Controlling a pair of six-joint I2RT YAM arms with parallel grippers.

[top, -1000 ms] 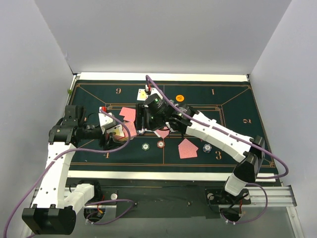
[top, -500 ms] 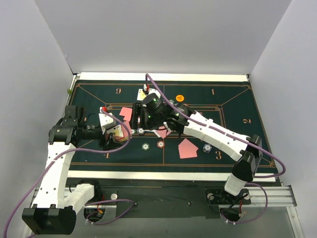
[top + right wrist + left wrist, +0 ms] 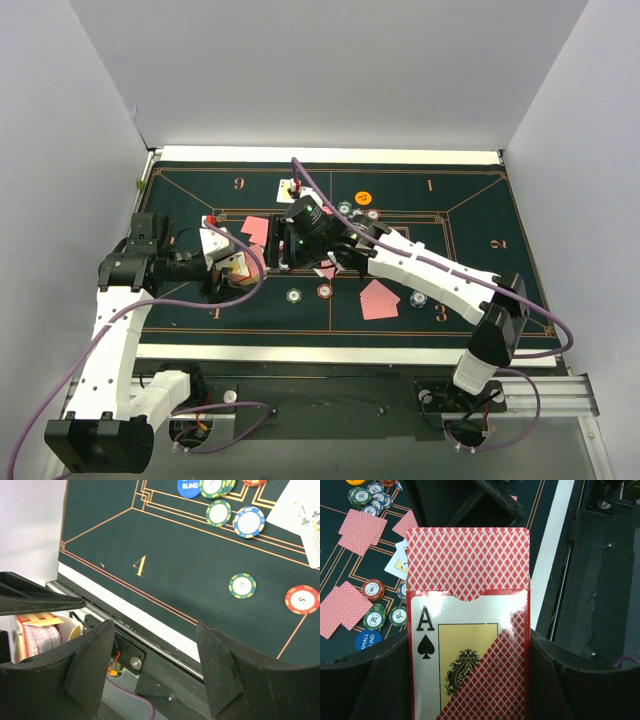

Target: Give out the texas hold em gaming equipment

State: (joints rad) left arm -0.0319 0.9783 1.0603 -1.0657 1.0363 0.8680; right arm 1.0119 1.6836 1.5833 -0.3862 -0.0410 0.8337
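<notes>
My left gripper is shut on a card box printed with an ace of spades, and a red pattern covers its top. In the top view that box hangs over the mat's left side. My right gripper is open and empty just right of it, fingers spread above the mat's middle. Red-backed cards lie on the felt. A green chip and a red chip lie near mid-mat. The blue button and orange button rest on the mat.
The dark green felt mat with orange lines covers the table. More chips cluster behind the right arm, and a face-up card lies at the far middle. A white strip and metal rail run along the near edge.
The right arm has swung left, bringing its open gripper close to the box in the left gripper. The left arm has not moved.
</notes>
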